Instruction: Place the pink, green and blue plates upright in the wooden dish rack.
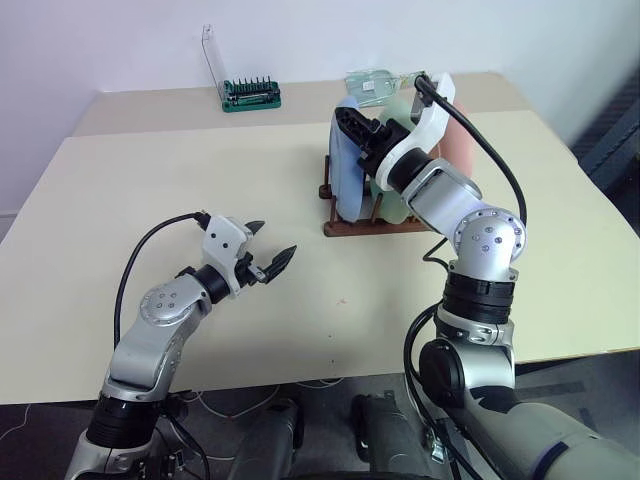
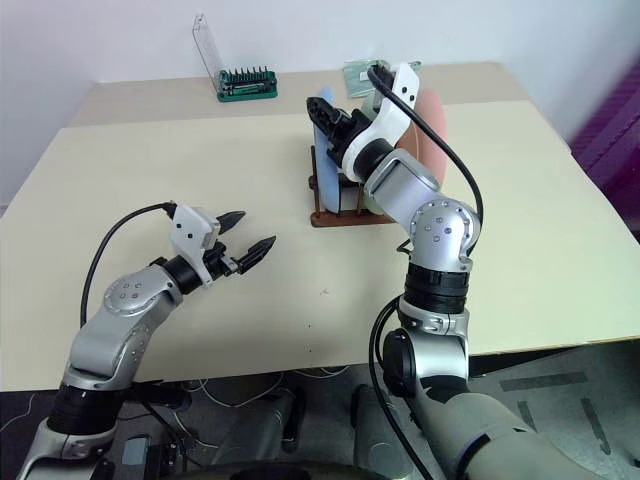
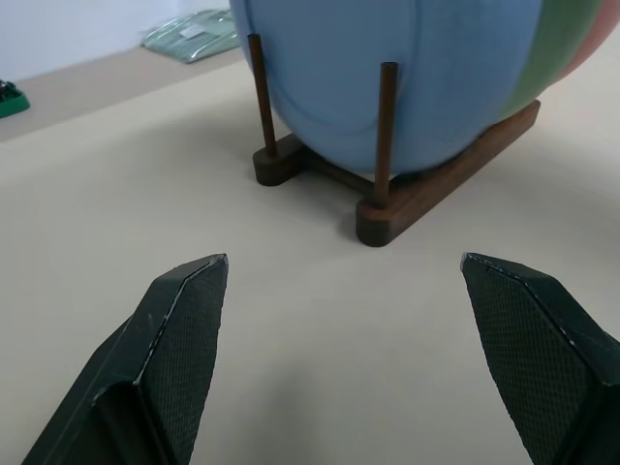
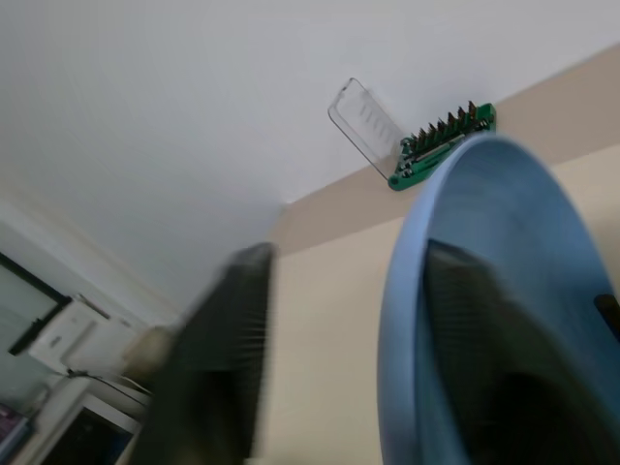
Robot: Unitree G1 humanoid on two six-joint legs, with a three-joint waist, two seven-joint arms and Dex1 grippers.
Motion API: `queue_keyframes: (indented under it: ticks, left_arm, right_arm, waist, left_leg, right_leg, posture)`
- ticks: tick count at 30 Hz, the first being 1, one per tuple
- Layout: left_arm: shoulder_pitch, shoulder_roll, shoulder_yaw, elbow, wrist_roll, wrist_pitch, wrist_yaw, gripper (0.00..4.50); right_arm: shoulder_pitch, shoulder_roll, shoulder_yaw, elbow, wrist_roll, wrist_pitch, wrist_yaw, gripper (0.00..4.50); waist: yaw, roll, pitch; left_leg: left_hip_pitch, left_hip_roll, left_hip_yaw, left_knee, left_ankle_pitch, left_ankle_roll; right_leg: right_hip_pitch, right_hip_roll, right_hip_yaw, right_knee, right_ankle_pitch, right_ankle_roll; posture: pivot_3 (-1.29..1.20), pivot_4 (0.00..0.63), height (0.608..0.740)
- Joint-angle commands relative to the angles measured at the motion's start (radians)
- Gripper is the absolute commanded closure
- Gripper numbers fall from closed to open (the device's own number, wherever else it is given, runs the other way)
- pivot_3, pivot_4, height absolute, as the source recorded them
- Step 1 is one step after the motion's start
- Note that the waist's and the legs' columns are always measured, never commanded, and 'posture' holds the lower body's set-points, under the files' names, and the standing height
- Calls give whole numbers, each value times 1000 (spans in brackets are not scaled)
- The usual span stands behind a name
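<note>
Risk: R fingers straddle the blue plate's rim, so any sideways drag on pull-out could tip it off the pegs or knock the green one behind.

L gripper [image 1: 270, 258], lower left of head view, points level toward the wooden dish rack [image 1: 370, 226], jaws spread wide, empty.

Upper centre: blue plate [image 1: 347, 165], green plate [image 1: 398, 150], pink plate [image 2: 436, 135] all upright in rack.

R gripper [image 1: 352, 128] at blue rim, jaws parted, one each side, not clenched.
</note>
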Motion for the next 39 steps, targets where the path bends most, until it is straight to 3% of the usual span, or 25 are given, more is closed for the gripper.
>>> queue_keyframes:
  ticks: [1, 5, 10, 13, 18, 20, 23, 28, 32, 39]
  left_arm:
    - [10, -3, -9, -54, -2, -3, -10, 519]
    - [14, -6, -18, -60, 1, 5, -17, 519]
    - [3, -8, -29, -50, 11, 0, -21, 519]
    - [4, 2, -22, -37, 21, -5, -22, 519]
    - [29, 27, -1, -13, 37, -18, -32, 519]
    - [49, 41, 21, 6, 37, -28, -40, 519]
    - [66, 54, 44, 35, 47, -41, -45, 519]
    - [103, 70, 73, 60, 63, -63, -41, 519]
    - [141, 71, 81, 48, 79, -80, -33, 519]
    - [195, 65, 91, 32, 109, -96, 2, 519]
  right_arm:
    - [-48, -42, 57, -39, -61, -55, 60, 622]
    - [-49, -136, 161, -60, -181, -137, 181, 622]
    - [-18, -296, 288, -120, -359, -370, 427, 622]
    - [49, -389, 201, -129, -309, -455, 598, 622]
    - [236, -634, 56, -89, -239, -457, 864, 622]
    - [361, -731, -38, -79, -171, -372, 951, 622]
    - [520, -818, -73, -97, -163, -344, 1045, 622]
    - [649, -823, 2, -90, -267, -405, 1061, 622]
    - [620, -765, 114, 31, -435, -516, 989, 622]
    - [562, -700, 190, 193, -523, -643, 1018, 622]
  waist:
    - [0, 0, 0]
    - [1, 0, 0]
    - [2, 0, 0]
    - [6, 0, 0]
    - [22, 0, 0]
    - [22, 1, 0]
    - [27, 1, 0]
    - [25, 2, 0]
    - [26, 1, 0]
    - [30, 2, 0]
  left_leg:
    - [0, 0, 0, 0, 0, 0]
    - [0, 0, 0, 0, 0, 0]
    - [0, 1, 1, 1, 0, 0]
    - [0, 1, 1, 1, 0, 0]
    - [0, 1, 0, 3, -1, 2]
    - [0, 3, 2, 2, -1, 2]
    - [1, 5, 2, 2, -2, 2]
    - [1, 7, 6, 3, -2, 2]
    - [3, 10, 11, 3, -2, 2]
    - [2, 9, 12, 3, -2, 3]
  right_leg:
    - [0, 0, 0, 0, 0, 0]
    - [0, 1, 0, 0, 0, 0]
    - [1, 1, 0, -1, 0, 0]
    - [2, 1, -1, -2, 0, 0]
    - [7, 1, -3, -8, 0, 0]
    - [7, 0, -1, -10, 0, 0]
    - [8, 1, -1, -11, 0, 0]
    - [8, 1, 0, -12, 0, -4]
    - [9, 0, 0, -14, 1, -4]
    - [9, -1, 0, -16, 2, -4]
  posture:
    - [0, 150, 740]
    - [0, 150, 740]
    - [0, 150, 740]
    - [0, 150, 740]
    - [0, 150, 740]
    - [0, 150, 740]
    - [0, 150, 740]
    - [0, 150, 740]
    - [0, 150, 740]
    - [0, 150, 740]
